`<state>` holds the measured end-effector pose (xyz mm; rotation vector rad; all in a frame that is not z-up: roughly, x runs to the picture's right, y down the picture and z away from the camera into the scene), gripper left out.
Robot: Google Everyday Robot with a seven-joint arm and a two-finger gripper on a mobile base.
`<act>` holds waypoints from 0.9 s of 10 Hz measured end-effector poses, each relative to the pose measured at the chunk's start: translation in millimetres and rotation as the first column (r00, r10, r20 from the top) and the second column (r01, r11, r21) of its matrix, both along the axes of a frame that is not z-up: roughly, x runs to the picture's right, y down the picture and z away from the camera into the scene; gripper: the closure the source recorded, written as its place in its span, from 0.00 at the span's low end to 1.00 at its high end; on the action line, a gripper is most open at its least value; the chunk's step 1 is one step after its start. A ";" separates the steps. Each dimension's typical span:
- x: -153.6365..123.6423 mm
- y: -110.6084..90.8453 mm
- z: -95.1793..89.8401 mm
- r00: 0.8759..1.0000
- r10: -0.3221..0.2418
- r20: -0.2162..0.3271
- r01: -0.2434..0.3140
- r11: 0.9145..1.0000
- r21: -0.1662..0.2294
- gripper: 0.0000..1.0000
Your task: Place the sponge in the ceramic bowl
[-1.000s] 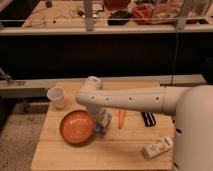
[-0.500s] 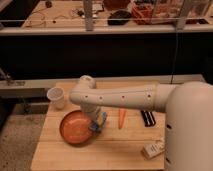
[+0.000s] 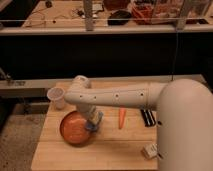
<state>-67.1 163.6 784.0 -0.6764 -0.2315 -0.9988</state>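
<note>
The ceramic bowl point(image 3: 74, 129) is a wide orange-brown dish on the left part of the wooden table point(image 3: 100, 152). The sponge point(image 3: 93, 124), a small white pad, hangs over the bowl's right rim. My gripper point(image 3: 93, 119) reaches down from the white arm point(image 3: 120, 97) and sits right on the sponge, which looks held in it. The arm covers only the top of the gripper.
A small white translucent cup point(image 3: 57, 97) stands behind the bowl at the table's left. An orange carrot-like piece point(image 3: 121, 117) lies right of the bowl. A black bar point(image 3: 148, 117) and a white bottle point(image 3: 150, 150) lie near my body at the right.
The arm has swung left, carrying the sponge from beside the bowl's right edge to over its right rim.
</note>
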 end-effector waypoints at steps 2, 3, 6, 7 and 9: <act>-8.5 0.7 1.3 1.000 -0.012 0.010 0.012 1.000 -0.001 0.98; -9.6 0.9 2.1 1.000 -0.016 0.011 0.016 1.000 -0.001 0.98; -11.4 -0.6 5.7 1.000 -0.026 0.013 0.026 1.000 0.002 0.98; -13.6 -0.4 6.5 0.999 -0.030 0.015 0.030 1.000 0.002 0.98; -17.7 -0.4 9.4 0.999 -0.039 0.020 0.039 0.999 0.005 0.98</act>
